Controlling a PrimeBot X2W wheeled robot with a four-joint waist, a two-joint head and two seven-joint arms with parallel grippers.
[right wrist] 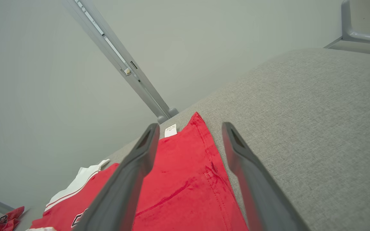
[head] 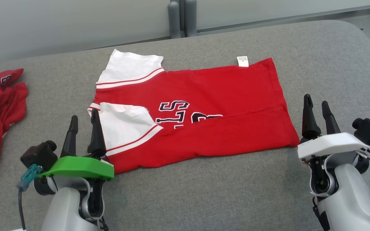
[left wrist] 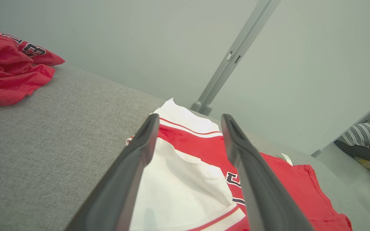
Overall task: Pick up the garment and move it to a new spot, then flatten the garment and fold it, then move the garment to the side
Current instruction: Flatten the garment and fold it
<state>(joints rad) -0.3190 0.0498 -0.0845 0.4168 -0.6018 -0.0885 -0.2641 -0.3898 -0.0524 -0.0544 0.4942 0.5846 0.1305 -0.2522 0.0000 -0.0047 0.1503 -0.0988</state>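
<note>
Two spread — left pincer, right pincer | garment: red folded oblong | woven table
</note>
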